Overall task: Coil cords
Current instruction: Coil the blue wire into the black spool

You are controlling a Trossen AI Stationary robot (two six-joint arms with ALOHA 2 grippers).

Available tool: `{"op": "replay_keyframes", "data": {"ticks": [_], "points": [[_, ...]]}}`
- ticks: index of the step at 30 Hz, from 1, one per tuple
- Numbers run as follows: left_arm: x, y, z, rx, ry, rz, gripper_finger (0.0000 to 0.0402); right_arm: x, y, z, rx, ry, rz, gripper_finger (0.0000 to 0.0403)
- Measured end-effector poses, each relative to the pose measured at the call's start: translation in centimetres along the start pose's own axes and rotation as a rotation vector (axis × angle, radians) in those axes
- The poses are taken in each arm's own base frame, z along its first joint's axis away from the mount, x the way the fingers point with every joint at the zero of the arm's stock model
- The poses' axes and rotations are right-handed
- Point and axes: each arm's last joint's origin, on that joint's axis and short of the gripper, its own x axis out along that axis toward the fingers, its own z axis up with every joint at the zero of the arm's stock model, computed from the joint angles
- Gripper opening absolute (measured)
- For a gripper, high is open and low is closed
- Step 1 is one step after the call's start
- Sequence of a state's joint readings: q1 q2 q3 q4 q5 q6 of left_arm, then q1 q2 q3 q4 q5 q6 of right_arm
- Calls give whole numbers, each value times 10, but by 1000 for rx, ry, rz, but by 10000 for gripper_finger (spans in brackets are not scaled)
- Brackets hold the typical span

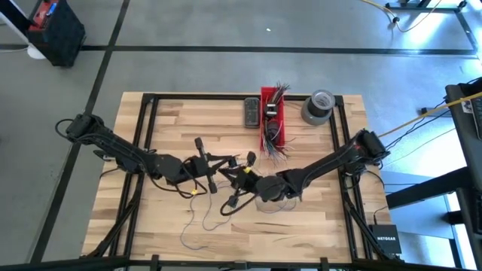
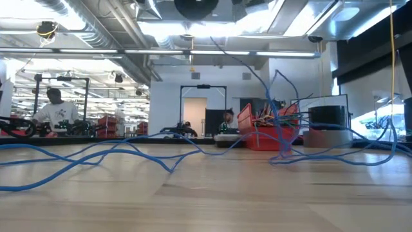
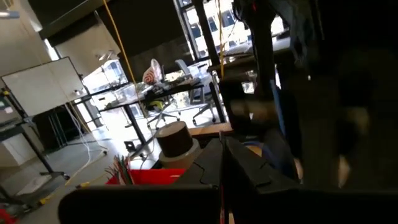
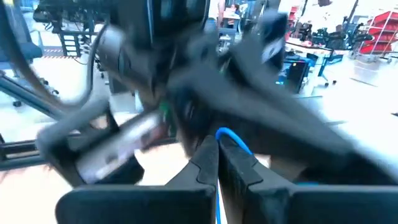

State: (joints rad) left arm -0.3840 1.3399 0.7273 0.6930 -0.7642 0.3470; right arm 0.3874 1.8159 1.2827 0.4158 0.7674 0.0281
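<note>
**Both grippers bunched mid-table, loose cord trailing off toward 6 o'clock**

From overhead, the two arms meet near the middle of the table point(image 1: 173, 113). The left gripper point(image 1: 213, 162) comes in from 9 o'clock and the right gripper point(image 1: 242, 178) from 3 o'clock, tips close together, right one a bit nearer the front edge. Both have their fingers pressed together. In the right wrist view a strand of blue cord point(image 4: 231, 138) comes out right at the closed fingers point(image 4: 239, 167), so it looks pinched there; what the left one has, if anything, can't be made out.

The cords point(image 1: 197, 218) are the key bit: the thin slack runs from the grippers toward 6 to 7 o'clock in loose wiggles, long axis roughly front-to-back. The low view shows the blue cord point(image 2: 129, 151) draped across the tabletop and rising in a loop near the red bin point(image 2: 261, 132).

Since the slack lies on the left-front side of the grippers, the left arm looks nearer for gathering it. The bin and tape roll point(image 1: 318, 106) sit well apart at 1 o'clock.
</note>
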Motion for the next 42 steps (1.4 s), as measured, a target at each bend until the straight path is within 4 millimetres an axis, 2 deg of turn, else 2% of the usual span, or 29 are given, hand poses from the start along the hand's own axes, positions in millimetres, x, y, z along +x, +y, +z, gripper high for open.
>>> {"op": "replay_keyframes", "data": {"ticks": [6,11,15,19,23,31,37,42], "points": [[-4,-4,-1,69,13,-25,1,-23,-18,25,-48,64,-7,7],[-8,-9,2,94,-3,-47,1,-56,-32,44,-105,151,-9,7],[-13,-8,7,72,-17,-55,1,-81,-41,41,-161,281,0,7],[-18,-5,14,5,-52,-62,1,-92,-41,24,-219,406,-5,7],[-20,-7,17,-32,-73,-80,1,-86,-34,0,-231,437,-14,7],[-17,-5,17,-117,-95,-111,1,-52,-12,-49,-277,296,12,7],[-18,-4,19,-126,-103,-109,1,-22,-3,-61,-238,169,41,10],[-18,-4,20,-130,-105,-112,1,-15,-5,-61,-200,141,71,26]]}}
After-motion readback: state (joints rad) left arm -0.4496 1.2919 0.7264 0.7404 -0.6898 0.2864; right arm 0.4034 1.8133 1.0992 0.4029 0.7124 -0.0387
